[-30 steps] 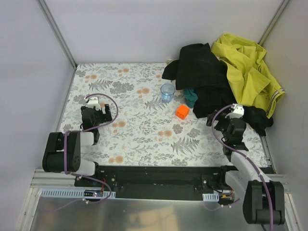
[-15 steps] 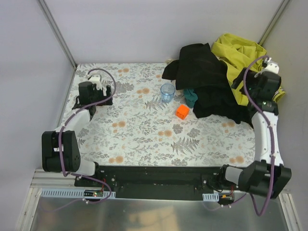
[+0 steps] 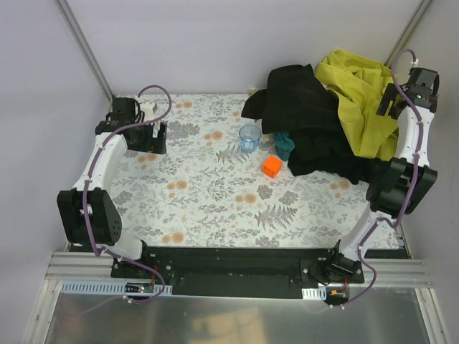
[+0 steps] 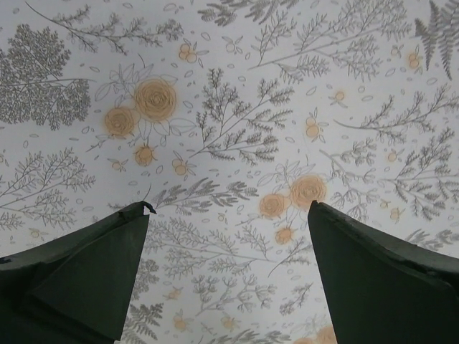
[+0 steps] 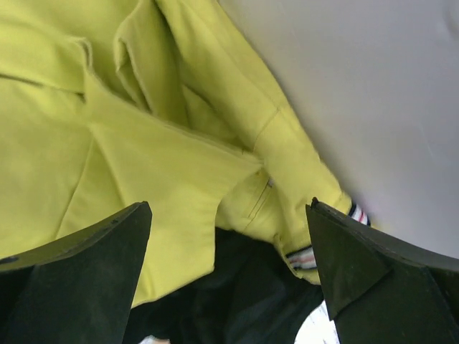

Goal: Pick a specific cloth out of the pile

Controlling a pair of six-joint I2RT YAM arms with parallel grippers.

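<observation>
Once swung from the near edge to the far right corner of the table (image 3: pixel 208 193): right gripper (image 5: pixel 228 208) wide open, empty, poised over the yellow-green cloth (image 5: pixel 129 136), draped on the right of the pile (image 3: pixel 308 122). Open too: left gripper (image 4: pixel 229 208), shifted to the far left corner. Well placed for a grab; descent and closing pending.

**Surface and Material Findings**

The cloth (image 3: pixel 362 100), at two o'clock on the table: yellow-green woven fabric, matt and creased, with a ribbed striped hem band (image 5: pixel 305 256). The pile (image 3: pixel 305 118): black cloth, matt, in soft folds. Table cover (image 3: pixel 201 193): smooth, matt floral print. Cup (image 3: pixel 249 137), at twelve o'clock: translucent blue plastic, glossy. Fingers (image 4: pixel 86 272) of the left gripper (image 4: pixel 231 208): dark matt plastic.
</observation>
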